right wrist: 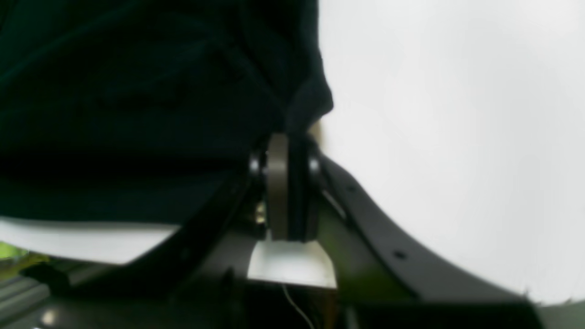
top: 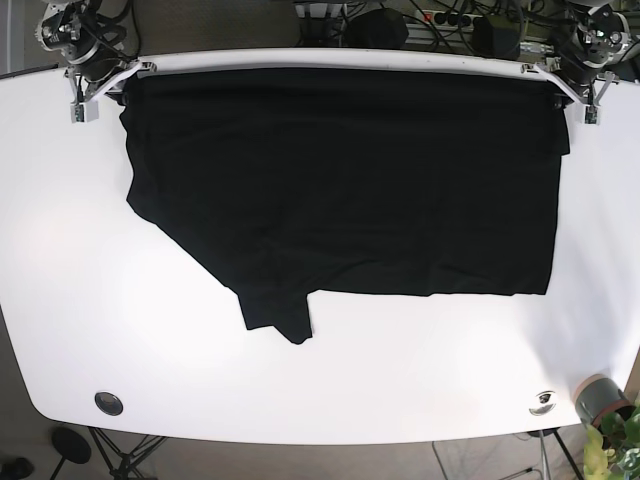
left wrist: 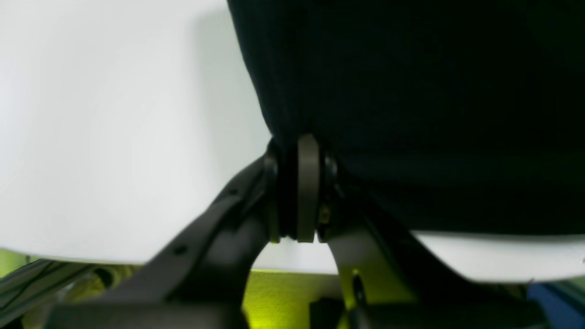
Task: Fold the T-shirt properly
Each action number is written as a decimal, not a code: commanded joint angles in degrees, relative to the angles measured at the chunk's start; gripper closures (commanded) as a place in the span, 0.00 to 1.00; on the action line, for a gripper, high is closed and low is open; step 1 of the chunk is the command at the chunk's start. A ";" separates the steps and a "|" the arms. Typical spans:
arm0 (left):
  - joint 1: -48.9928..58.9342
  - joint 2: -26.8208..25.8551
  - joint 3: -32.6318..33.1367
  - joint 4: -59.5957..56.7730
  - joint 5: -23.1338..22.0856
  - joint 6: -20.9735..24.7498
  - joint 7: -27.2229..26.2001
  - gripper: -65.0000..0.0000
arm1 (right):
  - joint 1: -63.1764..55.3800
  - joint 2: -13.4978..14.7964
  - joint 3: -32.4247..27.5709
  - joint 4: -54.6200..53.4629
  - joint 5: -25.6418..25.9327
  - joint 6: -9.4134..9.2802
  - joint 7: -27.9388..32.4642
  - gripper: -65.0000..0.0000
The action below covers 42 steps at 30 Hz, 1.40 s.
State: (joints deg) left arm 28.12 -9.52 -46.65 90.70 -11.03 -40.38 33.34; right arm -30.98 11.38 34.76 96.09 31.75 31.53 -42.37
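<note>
Two grippers, left gripper [left wrist: 299,192] and right gripper [right wrist: 285,183], each pinch a far corner of the black cotton T-shirt [top: 350,190], seemingly about to let go of that edge at the far side of the white oval table [top: 60,250].

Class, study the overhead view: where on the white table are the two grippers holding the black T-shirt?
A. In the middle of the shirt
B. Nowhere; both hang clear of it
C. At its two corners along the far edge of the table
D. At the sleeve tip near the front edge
C: the left gripper and right gripper each pinch a far corner of the T-shirt; both wrist views show cloth between shut jaws.
</note>
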 commanded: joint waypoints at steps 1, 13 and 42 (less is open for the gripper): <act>1.11 -2.13 -0.34 0.69 0.79 0.38 0.28 1.00 | -1.50 0.27 0.53 1.09 -0.05 -0.10 0.22 0.96; 0.85 -2.31 -0.16 0.69 0.79 0.38 0.28 0.65 | -1.06 -0.17 0.53 2.59 -0.05 -0.54 0.22 0.43; -23.15 -1.95 6.43 14.49 1.22 0.38 15.05 0.61 | 27.33 2.47 -6.41 5.93 -0.67 -0.63 -10.60 0.28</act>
State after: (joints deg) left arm 6.15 -10.59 -40.60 104.31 -9.37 -40.14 49.71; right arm -6.31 12.84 29.56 103.04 30.28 30.50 -52.84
